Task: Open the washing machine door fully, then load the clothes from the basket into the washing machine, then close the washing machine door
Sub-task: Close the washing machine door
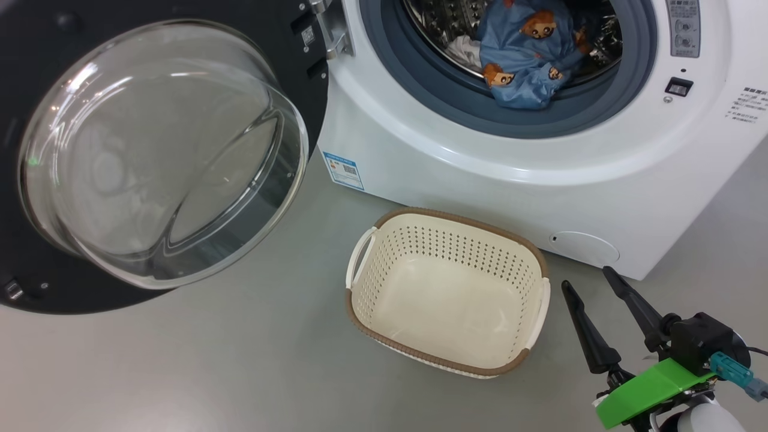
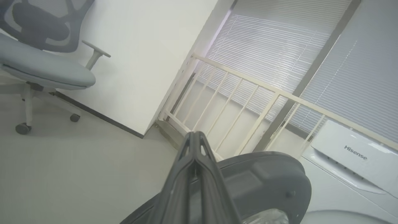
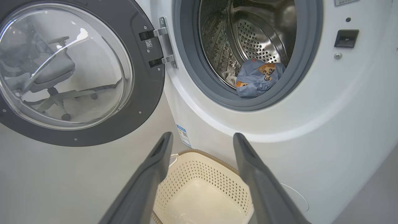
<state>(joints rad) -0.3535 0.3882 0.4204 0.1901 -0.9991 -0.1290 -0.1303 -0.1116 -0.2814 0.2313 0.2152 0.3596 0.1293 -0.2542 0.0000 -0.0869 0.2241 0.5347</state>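
The door [image 1: 162, 150] stands swung wide left of the washer [image 1: 480, 180], its glass bowl bulging outward. Blue bear-print clothes [image 1: 528, 54] lie in the drum. The cream basket [image 1: 462, 219] sits on the floor just in front, the right gripper [image 1: 585, 277] beside it, fingers apart. The left wrist view adds the left gripper [image 2: 194, 137], fingers pressed together on nothing (over the door's rim), and a chair [image 2: 46, 71].

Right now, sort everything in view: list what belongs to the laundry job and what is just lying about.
Job: washing machine, its open door, blue bear-print clothes in the drum, empty basket on the floor.
Lying about: office chair, white railing, window blinds.
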